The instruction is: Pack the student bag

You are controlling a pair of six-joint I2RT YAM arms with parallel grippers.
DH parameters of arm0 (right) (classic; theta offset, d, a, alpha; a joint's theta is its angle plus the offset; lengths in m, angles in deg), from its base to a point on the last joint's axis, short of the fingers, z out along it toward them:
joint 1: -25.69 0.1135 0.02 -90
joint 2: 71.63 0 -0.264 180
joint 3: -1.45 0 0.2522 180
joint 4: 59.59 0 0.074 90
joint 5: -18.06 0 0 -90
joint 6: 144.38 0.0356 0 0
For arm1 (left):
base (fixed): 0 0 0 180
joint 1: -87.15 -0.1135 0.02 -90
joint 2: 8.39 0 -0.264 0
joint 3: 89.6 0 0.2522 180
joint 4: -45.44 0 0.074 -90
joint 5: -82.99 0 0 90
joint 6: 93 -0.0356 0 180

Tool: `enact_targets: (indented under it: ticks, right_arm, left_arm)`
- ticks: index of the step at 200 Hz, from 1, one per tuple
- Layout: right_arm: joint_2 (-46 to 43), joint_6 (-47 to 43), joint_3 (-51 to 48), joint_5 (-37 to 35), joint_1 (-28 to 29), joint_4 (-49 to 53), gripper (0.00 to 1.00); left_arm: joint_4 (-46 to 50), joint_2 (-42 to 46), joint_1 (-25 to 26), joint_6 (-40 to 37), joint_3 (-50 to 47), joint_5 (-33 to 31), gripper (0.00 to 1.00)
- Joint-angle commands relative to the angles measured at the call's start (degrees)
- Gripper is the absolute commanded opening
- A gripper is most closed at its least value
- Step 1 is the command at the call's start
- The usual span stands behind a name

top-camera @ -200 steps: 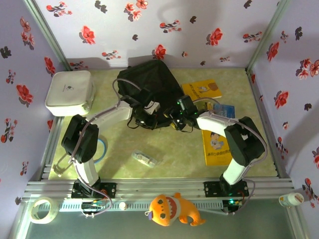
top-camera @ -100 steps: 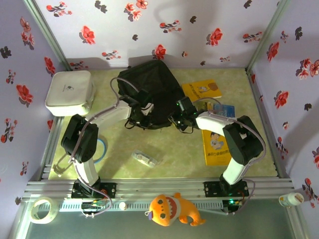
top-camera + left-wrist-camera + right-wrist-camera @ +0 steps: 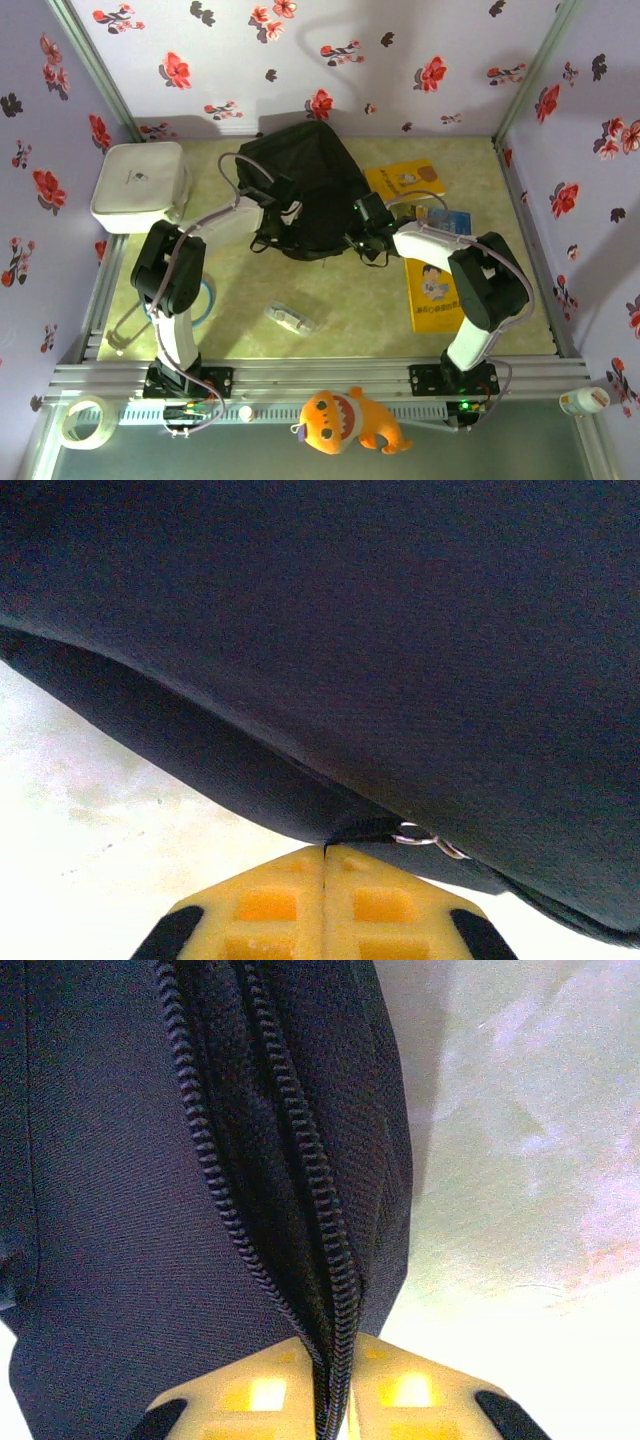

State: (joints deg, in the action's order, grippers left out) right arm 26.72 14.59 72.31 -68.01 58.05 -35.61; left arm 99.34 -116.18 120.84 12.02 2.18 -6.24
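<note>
Pinching the black student bag (image 3: 310, 175) from both sides, the two tools are reaching over the surface (image 3: 350, 300). The left tool (image 3: 325, 852) is squeezing tight on the bag's zipper pull, beside a small metal ring (image 3: 425, 837). The right tool (image 3: 335, 1365) is squeezing the bag's zipper (image 3: 205, 1160) between its tips. The bag is lying between both tools and reaching beyond them. Yellow books (image 3: 405, 182) are lying right of the right tool, and a white case (image 3: 140, 185) is sitting far left of the left tool.
</note>
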Motion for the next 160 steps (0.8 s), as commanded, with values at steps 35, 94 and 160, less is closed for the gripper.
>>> enact_targets:
  ticks: [35,94,160]
  right_arm:
    - [-1.67,-2.70,0.73,-6.65,-0.94,6.07,0.11]
    - [-1.30,-3.53,0.35,-3.94,-1.07,2.60,0.12]
    - [2.39,-2.55,1.56,5.63,1.08,-7.94,0.12]
  left_arm:
    - [-2.11,-0.83,-3.59,-0.35,0.11,-2.39,0.00]
    - [-4.63,-3.39,-8.91,-0.07,2.40,-2.53,0.00]
    - [-5.83,-6.28,-13.42,1.52,5.35,-2.12,0.00]
